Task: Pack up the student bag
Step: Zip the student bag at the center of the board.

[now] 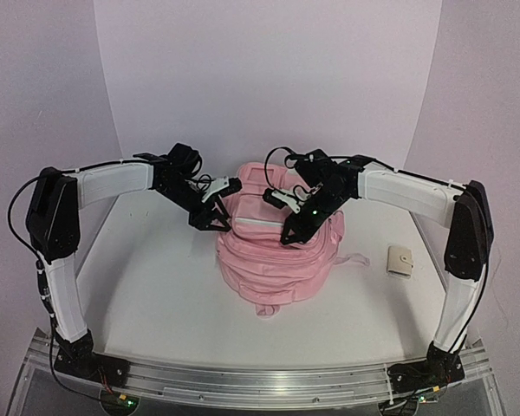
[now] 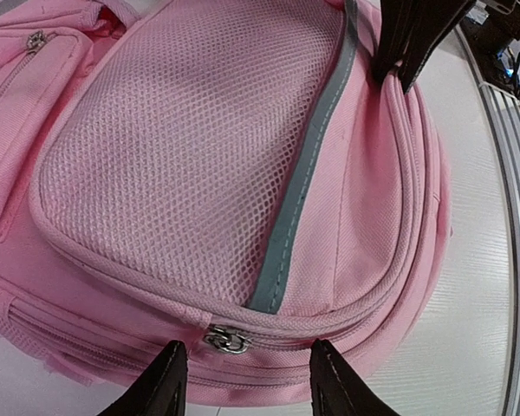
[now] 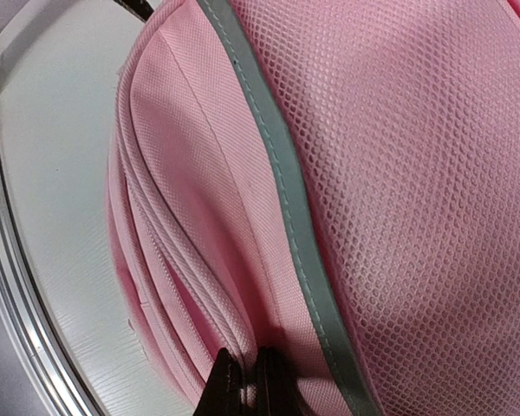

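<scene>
slippage is looking like the main worry. the zip pull (image 2: 225, 340) is small, shiny metal, lying flat against a rounded seam. the left gripper (image 2: 249, 381) is standing with its fingers apart on either side of the pull, and from there it could be nipping only pink cloth or skating off the tab. the right gripper (image 3: 247, 386) is squeezing tight on a piped edge of the student bag (image 1: 277, 260), which is lying in the middle of the white table (image 1: 156, 295). if that pinch is giving way, the soft, puffy bag will be dragging along instead of unzipping. its front is carrying an open-weave mesh panel (image 2: 191, 156) and a smooth grey stripe (image 2: 303, 191).
</scene>
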`<state>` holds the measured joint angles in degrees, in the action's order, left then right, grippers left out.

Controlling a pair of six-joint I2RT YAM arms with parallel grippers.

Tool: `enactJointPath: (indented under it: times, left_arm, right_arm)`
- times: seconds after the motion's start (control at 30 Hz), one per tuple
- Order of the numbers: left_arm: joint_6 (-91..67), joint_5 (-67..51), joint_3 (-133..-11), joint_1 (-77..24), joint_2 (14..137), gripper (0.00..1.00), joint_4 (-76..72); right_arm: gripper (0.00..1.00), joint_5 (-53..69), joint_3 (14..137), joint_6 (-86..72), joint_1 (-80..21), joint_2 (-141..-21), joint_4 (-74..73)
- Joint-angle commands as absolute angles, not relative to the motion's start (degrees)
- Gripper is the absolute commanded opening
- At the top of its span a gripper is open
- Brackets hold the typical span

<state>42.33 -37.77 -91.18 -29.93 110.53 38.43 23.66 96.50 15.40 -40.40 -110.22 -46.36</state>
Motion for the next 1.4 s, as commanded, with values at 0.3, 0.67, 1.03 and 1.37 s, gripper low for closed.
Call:
enactJointPath:
  times: [0.3,0.67,1.03,1.37]
  left_arm:
    - [42.2,-42.1,-88.1,-30.2,105.8,0.17,36.3]
    - [35.2,-39.7,-79.2,-30.9,98.8,0.00,27.4]
    - [31.0,-37.1,-75.7,-31.2,100.1,0.46,21.9]
    - [28.6,-39.6,-75.3,-31.3,102.7,0.46,19.2]
  right_arm:
    - [0.00,22.9,98.5,13.7,-39.7,-112.3,-53.3]
    - [0.00,22.6,100.2,12.9,-39.7,-113.9,-53.3]
    - [0.00,22.9,100.3,12.7,-39.7,-114.1,-53.4]
    - [0.00,23.2,100.1,12.5,-39.7,-114.2,-53.4]
